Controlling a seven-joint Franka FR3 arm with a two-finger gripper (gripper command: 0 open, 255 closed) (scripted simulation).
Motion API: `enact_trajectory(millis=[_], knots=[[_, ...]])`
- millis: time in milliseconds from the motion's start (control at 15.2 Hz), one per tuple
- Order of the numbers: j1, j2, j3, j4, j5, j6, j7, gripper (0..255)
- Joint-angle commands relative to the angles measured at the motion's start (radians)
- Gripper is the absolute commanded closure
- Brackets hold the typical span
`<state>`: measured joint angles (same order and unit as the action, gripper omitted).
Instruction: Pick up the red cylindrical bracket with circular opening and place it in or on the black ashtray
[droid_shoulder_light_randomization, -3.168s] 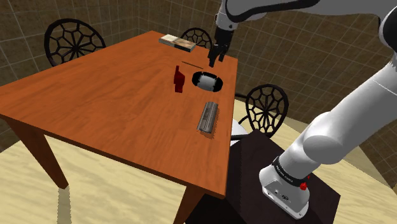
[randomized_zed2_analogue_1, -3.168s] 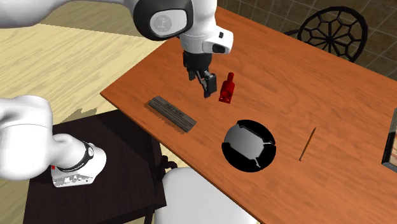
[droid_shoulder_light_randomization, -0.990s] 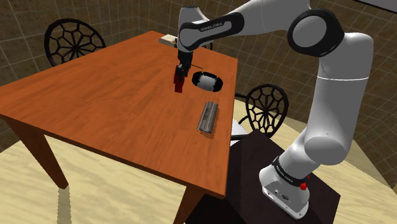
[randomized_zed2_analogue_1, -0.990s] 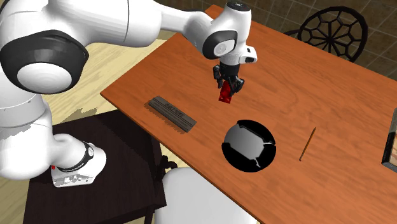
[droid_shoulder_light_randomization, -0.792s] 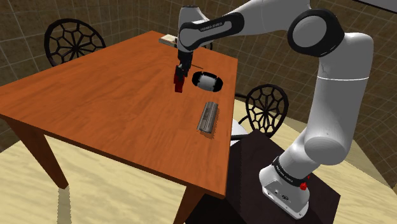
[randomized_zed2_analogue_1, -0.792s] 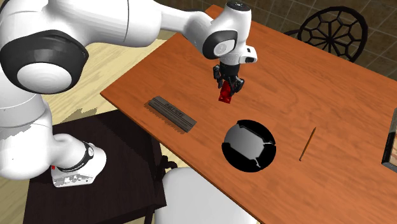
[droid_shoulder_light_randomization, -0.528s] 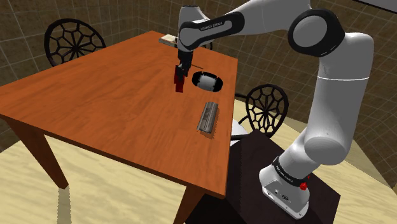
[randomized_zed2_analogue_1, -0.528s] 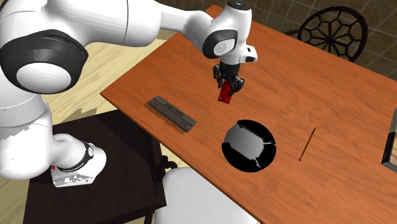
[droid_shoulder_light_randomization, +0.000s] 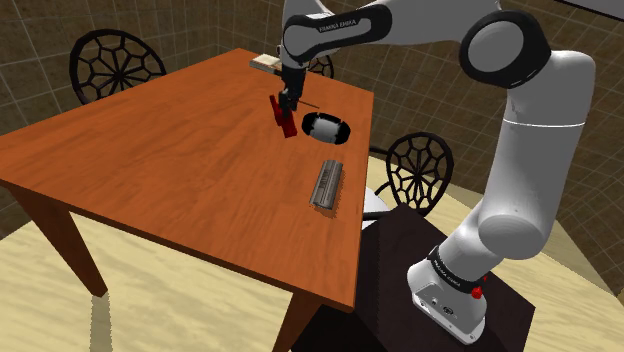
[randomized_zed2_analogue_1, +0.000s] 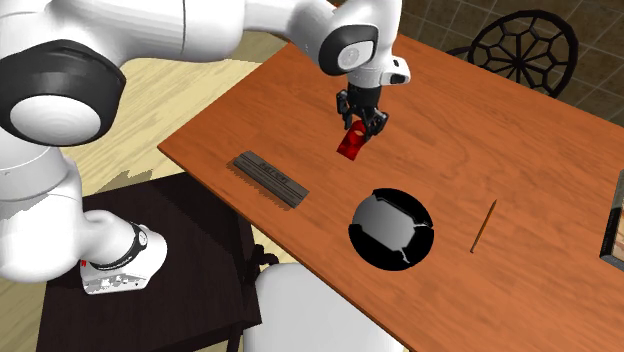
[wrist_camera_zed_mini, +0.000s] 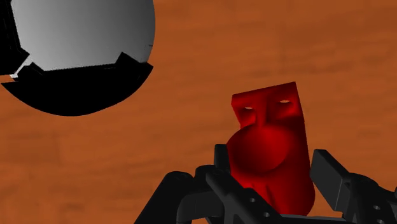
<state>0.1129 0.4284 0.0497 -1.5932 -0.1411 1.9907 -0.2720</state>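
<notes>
The red bracket (droid_shoulder_light_randomization: 282, 116) (randomized_zed2_analogue_1: 351, 143) (wrist_camera_zed_mini: 273, 143) hangs tilted just above the wooden table, clasped in my gripper (droid_shoulder_light_randomization: 286, 103) (randomized_zed2_analogue_1: 361, 124) (wrist_camera_zed_mini: 270, 184), whose black fingers (wrist_camera_zed_mini: 331, 175) press on both of its sides. The black ashtray (droid_shoulder_light_randomization: 330, 130) (randomized_zed2_analogue_1: 391, 228) (wrist_camera_zed_mini: 76, 54), round with a grey bowl and notched rim, rests on the table a short way off, toward the table's edge nearest the stand in the shoulder view.
A grey ridged bar (droid_shoulder_light_randomization: 328, 183) (randomized_zed2_analogue_1: 270, 178) lies near the table edge by the stand. A thin brown stick (randomized_zed2_analogue_1: 483, 226) lies beyond the ashtray, a flat box (droid_shoulder_light_randomization: 279, 66) at the far corner. Dark chairs (droid_shoulder_light_randomization: 115, 62) (droid_shoulder_light_randomization: 420, 170) ring the table (droid_shoulder_light_randomization: 150, 160).
The gripper has risen with the red bracket in it; the bracket has left the table and now hangs tilted. The arm's upper link has lifted too.
</notes>
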Motion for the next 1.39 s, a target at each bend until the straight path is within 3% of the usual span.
enact_trajectory(millis=[0, 858, 1320], knots=[[0.000, -0.012, 0.001, 0.010, 0.002, -0.023, -0.003, 255], [0.001, -0.045, 0.003, 0.133, 0.010, -0.177, -0.021, 255], [-0.100, -0.076, -0.042, 0.097, 0.024, -0.155, -0.166, 255]])
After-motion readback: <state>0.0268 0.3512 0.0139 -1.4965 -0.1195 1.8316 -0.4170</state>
